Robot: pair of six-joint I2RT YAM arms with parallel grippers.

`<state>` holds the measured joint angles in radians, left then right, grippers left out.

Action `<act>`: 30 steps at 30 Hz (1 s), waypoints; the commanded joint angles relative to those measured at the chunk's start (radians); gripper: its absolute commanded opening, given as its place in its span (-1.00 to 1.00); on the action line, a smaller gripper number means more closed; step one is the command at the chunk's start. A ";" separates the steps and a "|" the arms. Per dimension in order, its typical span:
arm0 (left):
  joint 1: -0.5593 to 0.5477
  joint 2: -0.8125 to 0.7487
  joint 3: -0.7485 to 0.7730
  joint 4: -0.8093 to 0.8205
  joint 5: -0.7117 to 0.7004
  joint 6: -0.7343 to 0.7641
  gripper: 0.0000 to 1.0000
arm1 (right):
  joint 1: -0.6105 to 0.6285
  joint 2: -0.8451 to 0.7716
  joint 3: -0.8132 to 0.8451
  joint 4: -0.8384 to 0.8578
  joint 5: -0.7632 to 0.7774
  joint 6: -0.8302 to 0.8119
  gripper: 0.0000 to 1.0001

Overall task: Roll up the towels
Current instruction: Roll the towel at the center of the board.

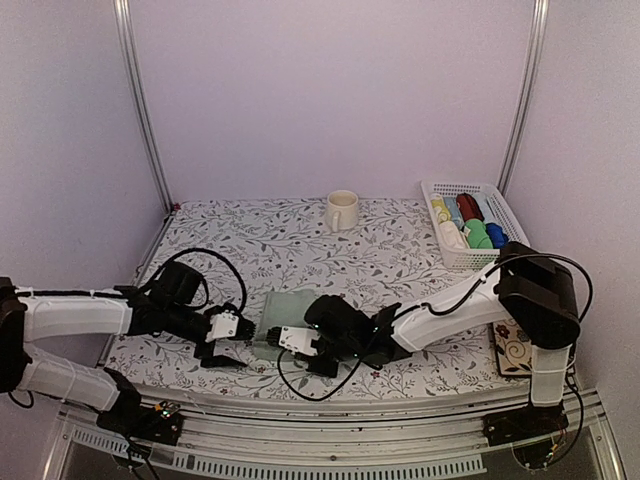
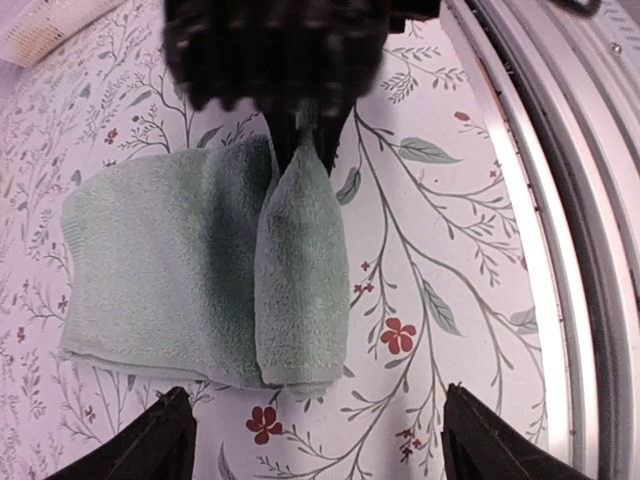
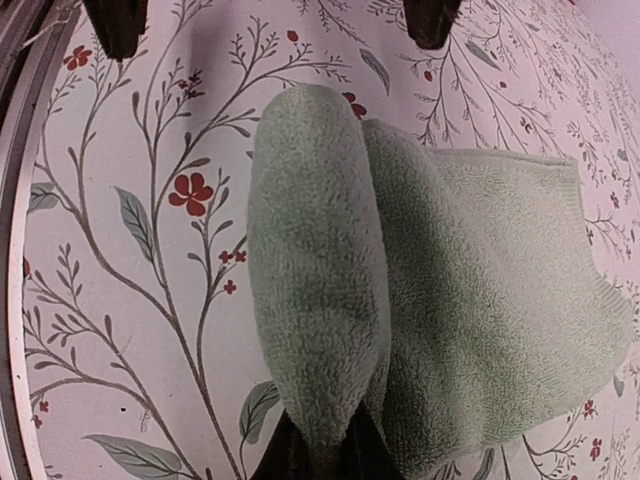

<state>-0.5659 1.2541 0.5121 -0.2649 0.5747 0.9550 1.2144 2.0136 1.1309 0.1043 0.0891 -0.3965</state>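
Floral-printed table [image 1: 400, 250], set in a pale-walled enclosure. Item: sage green towel [image 2: 160, 270], lying at the near edge of the table between the two arms, mostly flat, its near-side margin turned over into a loose rolled fold [image 2: 300, 290]. Long axis of the fold: left to right across the table, parallel with the near edge, in line from one end effector to the other. Flat remainder: on the far side of the fold, toward the back of the table, so the roll is judged to travel away from the arms. Right end effector [image 3: 315, 445]: fingers pressed together, pinching the right-hand end of the fold, cloth bulging beyond the grip. Left end effector [image 2: 315, 425]: fingers spread wide, just off the fold's left-hand end, straddling its line without touching it, holding nothing. Nearer arm for the free end: the left, which would likely need to close there before both can turn the fold together. Cream towel: likely the rolled cream cloth in the white basket. Further out: cream mug [image 1: 341, 210] at the back, well apart; white basket [image 1: 470, 186] at the far right, holding rolled coloured cloths.
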 commanded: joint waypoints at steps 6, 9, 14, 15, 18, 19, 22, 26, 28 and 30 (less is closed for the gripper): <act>-0.161 -0.308 -0.354 0.481 -0.308 0.127 0.61 | -0.092 0.078 0.198 -0.330 -0.474 0.220 -0.84; -0.211 -0.362 -0.416 0.557 -0.360 0.157 0.57 | -0.114 0.105 0.234 -0.362 -0.565 0.276 -0.84; -0.242 -0.310 -0.430 0.640 -0.419 0.148 0.50 | -0.127 0.179 0.308 -0.431 -0.636 0.320 -0.82; -0.250 -0.286 -0.430 0.657 -0.431 0.151 0.48 | -0.134 0.195 0.318 -0.435 -0.659 0.331 -0.82; -0.282 -0.219 -0.443 0.723 -0.469 0.169 0.42 | -0.161 0.223 0.321 -0.423 -0.746 0.383 -0.82; -0.297 -0.202 -0.446 0.744 -0.480 0.176 0.41 | -0.173 0.227 0.314 -0.414 -0.771 0.405 -0.82; -0.318 -0.152 -0.455 0.791 -0.508 0.192 0.35 | -0.196 0.228 0.290 -0.372 -0.838 0.450 -0.82; -0.327 -0.080 -0.470 0.873 -0.543 0.208 0.30 | -0.217 0.225 0.276 -0.332 -0.899 0.497 -0.82; -0.329 -0.039 -0.467 0.900 -0.554 0.205 0.23 | -0.220 0.230 0.284 -0.336 -0.897 0.498 -0.82; -0.333 0.003 -0.465 0.941 -0.568 0.205 0.17 | -0.219 0.237 0.292 -0.344 -0.903 0.494 -0.81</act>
<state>-0.8791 1.1896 0.0601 0.5705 0.0540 1.1481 0.9943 2.2097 1.4277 -0.2111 -0.7650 0.0673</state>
